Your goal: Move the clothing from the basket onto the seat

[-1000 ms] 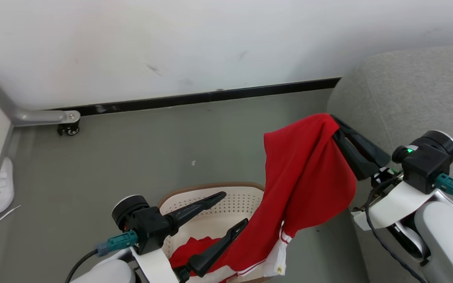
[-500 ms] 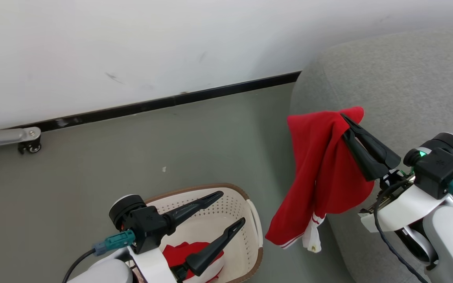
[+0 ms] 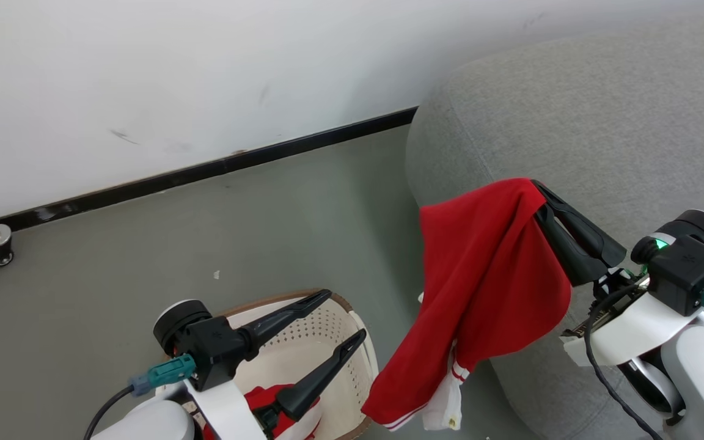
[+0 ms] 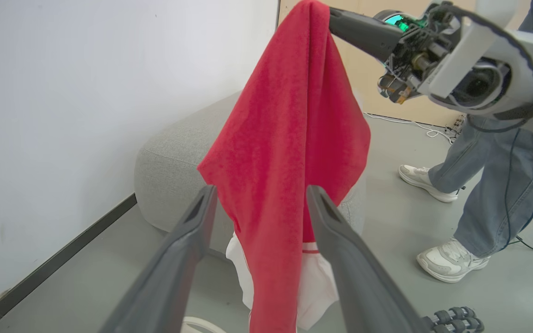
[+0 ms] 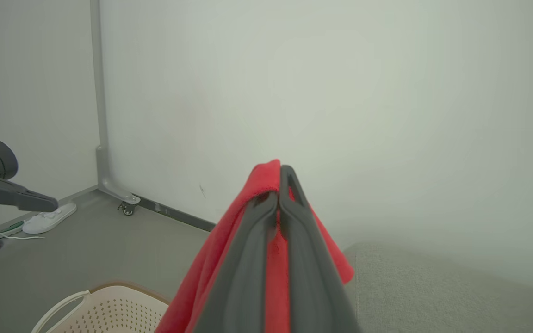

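Our right claw point(image 3: 535, 185) is pinching a fold of the red garment point(image 3: 486, 287), which hangs at centre right of the frame over the rounded edge of the seat point(image 3: 572, 122). Its white hem dangles just beside the rim of the basket point(image 3: 355, 360). At lower left our left claw point(image 3: 344, 313) is spread wide above the basket, where the second red garment point(image 3: 260, 397) lies. Open floor point(image 3: 266, 220) runs up to the wall point(image 3: 205, 73).

Two arms with white forearm shells point(image 3: 700, 360) and blocky black wrist housings point(image 3: 211, 348). The left gripper point(image 3: 344, 313) and right gripper point(image 3: 540, 188) each have two long, tapering, matte dark fingers point(image 3: 285, 316). Teal connectors point(image 3: 172, 371) and black cables point(image 3: 596, 366) sit at the wrists; a green light point(image 3: 659, 243) glows on the right.
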